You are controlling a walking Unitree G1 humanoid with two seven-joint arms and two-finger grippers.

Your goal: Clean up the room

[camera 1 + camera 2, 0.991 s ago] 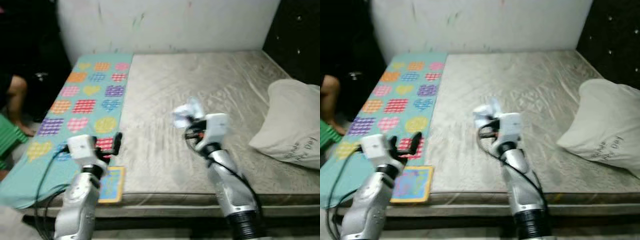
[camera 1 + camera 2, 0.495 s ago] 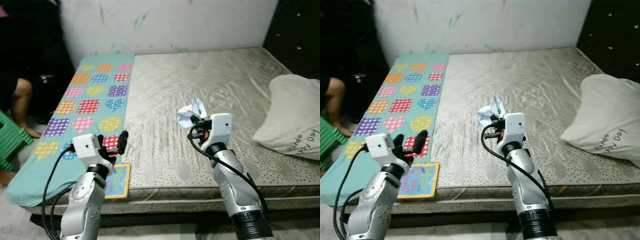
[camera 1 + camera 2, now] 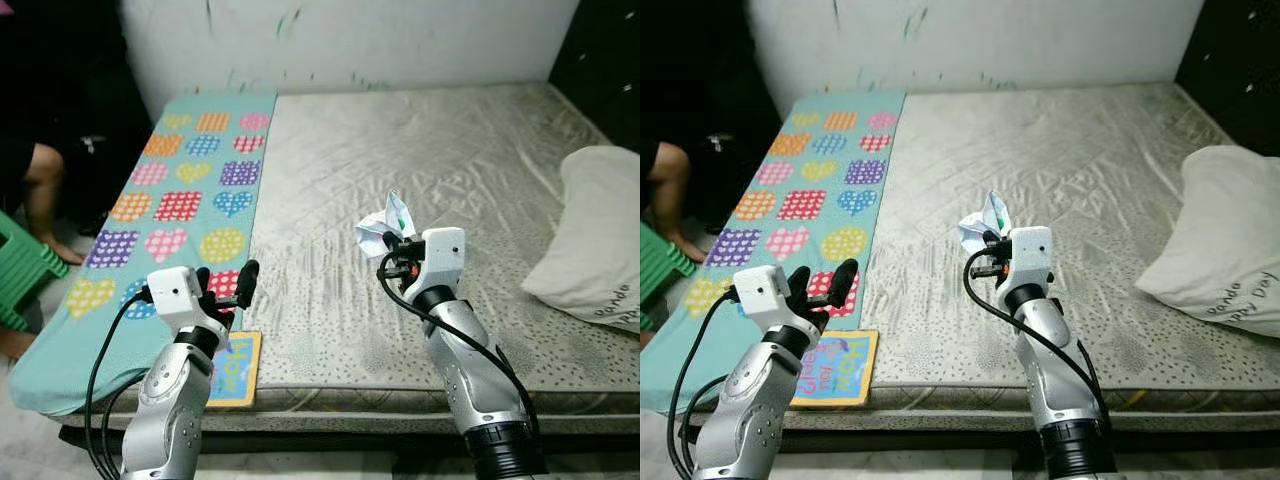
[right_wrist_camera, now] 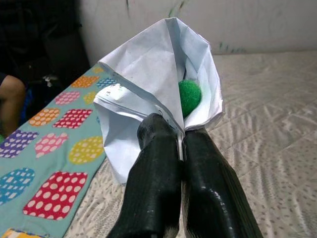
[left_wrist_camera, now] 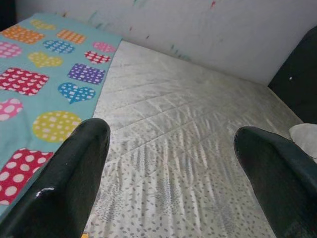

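Note:
My right gripper is shut on a crumpled white paper with a green spot, held above the middle of the grey mattress. In the right wrist view the paper fans out above the closed fingers. My left gripper stands open with nothing between its fingers, over the mattress's front left part. A colourful children's book lies flat at the mattress's front edge, just below the left gripper.
A teal mat with dotted hearts and squares covers the bed's left strip. A white pillow lies at the right. A person's leg and a green stool are at the far left. A white wall stands behind.
The camera has steadied and tilted, so the bed's far edge sits slightly higher in view. My right gripper still holds the paper; both arms have barely moved against the mattress.

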